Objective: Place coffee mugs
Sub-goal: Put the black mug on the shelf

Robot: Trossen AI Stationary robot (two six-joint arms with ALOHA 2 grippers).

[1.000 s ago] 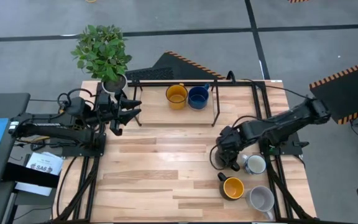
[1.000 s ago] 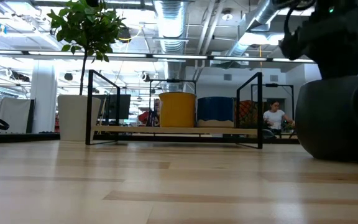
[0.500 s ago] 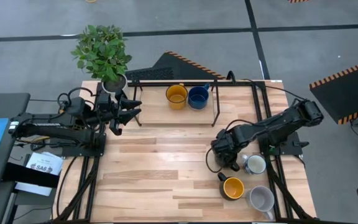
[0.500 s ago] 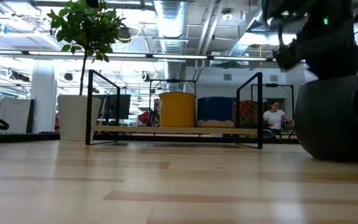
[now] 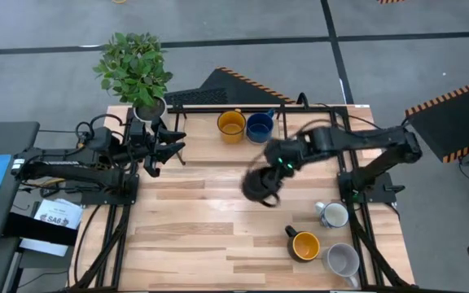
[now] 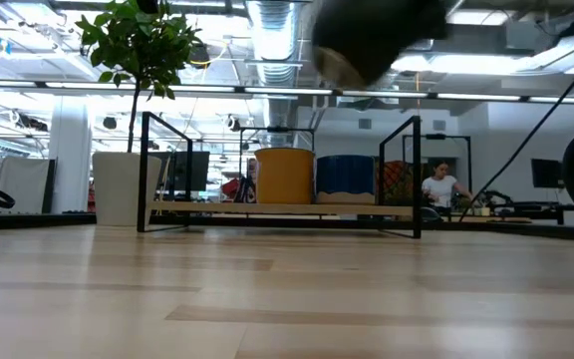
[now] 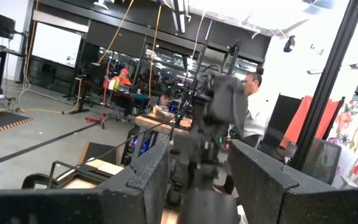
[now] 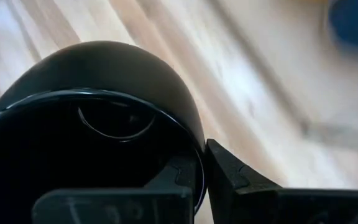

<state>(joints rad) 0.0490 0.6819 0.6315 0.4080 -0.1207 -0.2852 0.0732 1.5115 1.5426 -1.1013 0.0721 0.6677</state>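
My right gripper [image 5: 269,175] is shut on the black mug [image 5: 259,185] above the middle of the table. The mug fills the right wrist view [image 8: 98,106] and shows blurred high in the low view [image 6: 367,35]. A yellow-orange mug [image 5: 231,126] and the dark blue mug [image 5: 260,127] stand on the black wire rack [image 5: 226,107] at the far edge. The white mug with bluish marks [image 5: 333,215], a second yellow-orange mug [image 5: 305,245] and the light grey-white mug [image 5: 344,260] stand on the table at the near right. My left gripper [image 5: 168,145] is open and empty at the far left. My right gripper holds the black mug by its rim [image 8: 199,163], one finger [image 8: 178,180] inside the mug and one finger [image 8: 232,177] outside its wall. The mug is lifted clear of the table, its opening toward the wrist.
A potted plant in a white pot [image 5: 146,107] stands at the far left corner, beside the rack. Bare wooden table top [image 5: 202,220] lies in the middle and near left. People show in the room beyond the table.
My right gripper, shut on the black mug at the near right beside the other mugs, has gone up and toward the table's left and far edge, toward the rack. The mug has been lifted clear of the table and carried to above the middle.
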